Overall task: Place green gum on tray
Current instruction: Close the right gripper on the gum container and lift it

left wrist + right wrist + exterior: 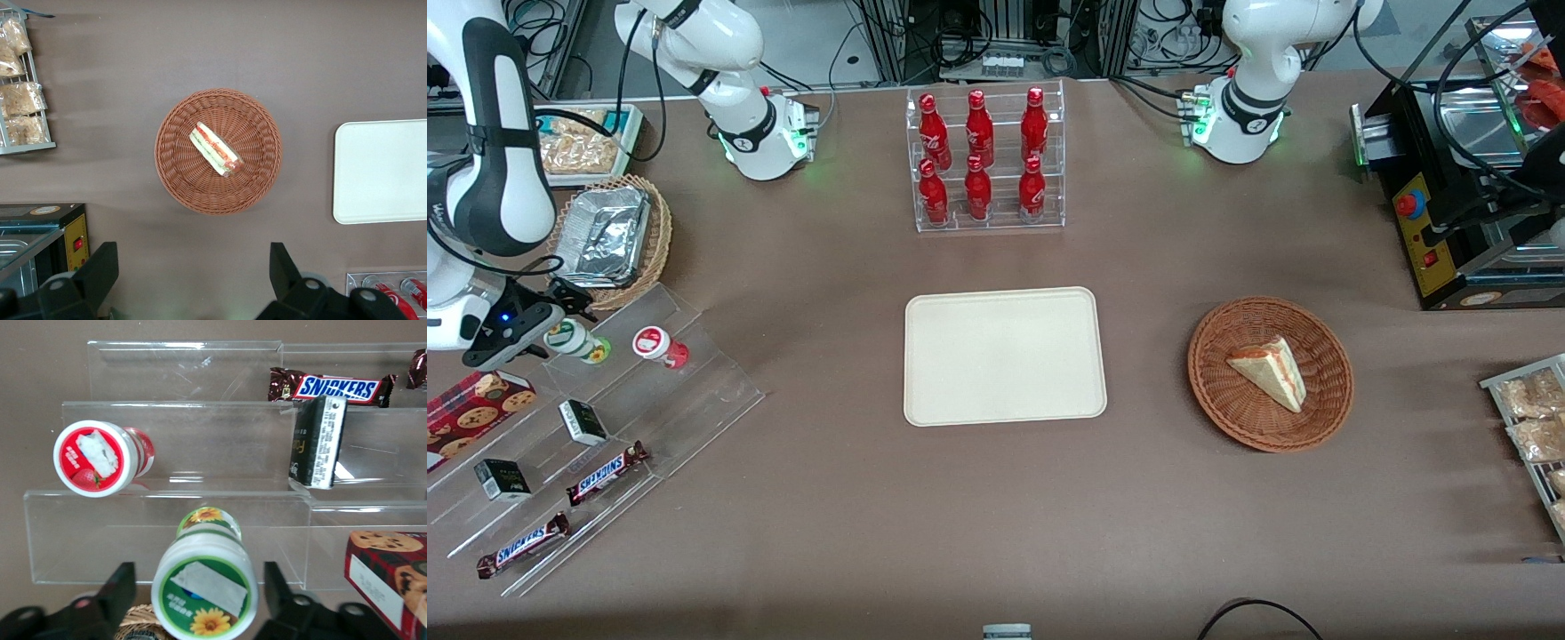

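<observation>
The green gum [205,585] is seen on the top step of a clear stepped stand [596,418] at the working arm's end of the table [996,524], standing upright with its lid toward the wrist camera. That placement appears to be display stocking: each step carries small goods within reach of the arm. The red gum [660,346] sits just beside it on the next step down, so the two bottles are near but apart, and confusion between them is judged a risk.

The gripper [200,603] is positioned at the green gum, with one of the fingers [115,597] on each side of the bottle. The fingers are spread wide, with a gap visible between each and the lid, so nothing is held yet. The step in hand is judged to be the approach just ahead of the grasp; closing on the body would be called for next.

The arm is reached over the stand's upper step, its wrist turned so the fingers point straight down.

On lower steps, dark small boxes [583,421] and Snickers bars [607,472] are set out, and a cookie box [476,406] lies on the top step. The tray [1004,356] lies bare at mid-table, well apart from the stand.
</observation>
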Robot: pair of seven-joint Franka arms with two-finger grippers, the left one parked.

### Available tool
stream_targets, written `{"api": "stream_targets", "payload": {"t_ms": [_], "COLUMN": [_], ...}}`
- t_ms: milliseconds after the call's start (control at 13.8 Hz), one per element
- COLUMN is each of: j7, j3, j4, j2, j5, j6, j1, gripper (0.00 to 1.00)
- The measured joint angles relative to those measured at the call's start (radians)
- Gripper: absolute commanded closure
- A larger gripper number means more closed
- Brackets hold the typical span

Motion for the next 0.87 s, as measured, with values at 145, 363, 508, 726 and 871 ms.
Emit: {"api": "stream_targets", "payload": {"t_ms": [145,363,508,726,871], "j7": [-0.005,-0.012,-0.011,0.042,0.126], "j3": [0.000,0.010,0.018,0.022,0.024], "j4": [-0.001,0.016,0.072,0.171,0.207], "j2": [-0.001,-0.008,-0.014,-0.018,-0.018], "j5": [0.000,0.000,0.000,0.000,0.000], "j6": [0.000,-0.018,-0.082,-0.209,-0.274], "j1": [0.000,0.001,0.021,0.083,0.140], "gripper": [1.00,1.00,1.00,1.00,1.00]}}
